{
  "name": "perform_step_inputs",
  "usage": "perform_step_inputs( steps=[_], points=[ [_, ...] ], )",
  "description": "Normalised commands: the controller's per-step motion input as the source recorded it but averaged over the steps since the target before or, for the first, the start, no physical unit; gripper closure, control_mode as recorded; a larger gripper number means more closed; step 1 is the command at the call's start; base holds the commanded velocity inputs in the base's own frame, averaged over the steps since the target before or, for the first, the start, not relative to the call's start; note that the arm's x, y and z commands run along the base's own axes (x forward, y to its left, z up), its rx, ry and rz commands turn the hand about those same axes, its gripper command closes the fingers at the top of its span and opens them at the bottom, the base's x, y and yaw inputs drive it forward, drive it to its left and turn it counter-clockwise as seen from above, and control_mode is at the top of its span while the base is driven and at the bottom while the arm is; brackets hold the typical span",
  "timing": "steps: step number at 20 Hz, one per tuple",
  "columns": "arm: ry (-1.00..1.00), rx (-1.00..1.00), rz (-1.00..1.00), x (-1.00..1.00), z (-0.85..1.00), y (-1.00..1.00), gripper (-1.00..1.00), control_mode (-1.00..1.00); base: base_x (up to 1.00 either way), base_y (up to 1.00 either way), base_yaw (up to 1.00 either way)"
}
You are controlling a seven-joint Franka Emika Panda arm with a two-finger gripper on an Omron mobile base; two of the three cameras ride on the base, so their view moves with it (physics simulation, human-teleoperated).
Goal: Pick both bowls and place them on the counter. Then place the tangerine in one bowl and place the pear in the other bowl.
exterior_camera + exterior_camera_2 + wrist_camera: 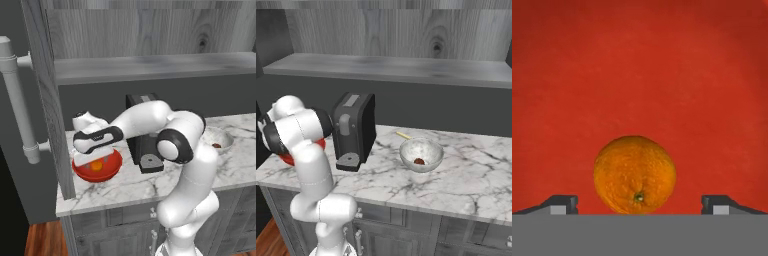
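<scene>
— Reaching left across the counter [125, 187], the white arm folds at the elbow and points its gripper [94, 161] straight down into the red bowl [114, 167]. Confirm the jaws?

— Spread wide. In the hand view the two dark fingertips [562, 204] stand apart on either side of the tangerine [635, 175], touching nothing — the fruit sits free between them on the bowl's floor.

— Contents of the containers?

— Red bowl: one tangerine, also seen as an orange spot [97, 164] under the hand. Marbled bowl [421, 154]: the pear [419, 161], a small dark brown lump at the bottom. Both bowls stand on the counter, well apart, with a dark coffee machine [354, 130] between them.

— Surfaces?

— Red bowl glossy and plain; the other has a pale grey, stone-like look. Tangerine skin is finely dimpled, with a small dark stem mark. Counter is white marble with grey veins and a thick pale edge; a grey shelf board [396, 67] runs above, wood-grain panelling behind it.
</scene>
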Motion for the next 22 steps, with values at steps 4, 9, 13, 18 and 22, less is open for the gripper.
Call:
perform_step_inputs(
  steps=[4,9,13,18,22],
  points=[
    [-0.05,0.00,-0.09,-0.15,0.28,-0.12,-1.00,-1.00,0.00,0.00,0.00],
    [-0.04,0.00,-0.09,-0.19,0.25,-0.14,-1.00,-1.00,0.00,0.00,0.00],
    [-0.04,0.00,-0.09,-0.23,0.23,-0.14,-1.00,-1.00,0.00,0.00,0.00],
    [-0.05,0.00,-0.08,-0.28,0.25,-0.15,-1.00,-1.00,0.00,0.00,0.00],
    [-0.04,0.00,-0.08,-0.30,0.18,-0.15,-1.00,-1.00,0.00,0.00,0.00]
  ],
)
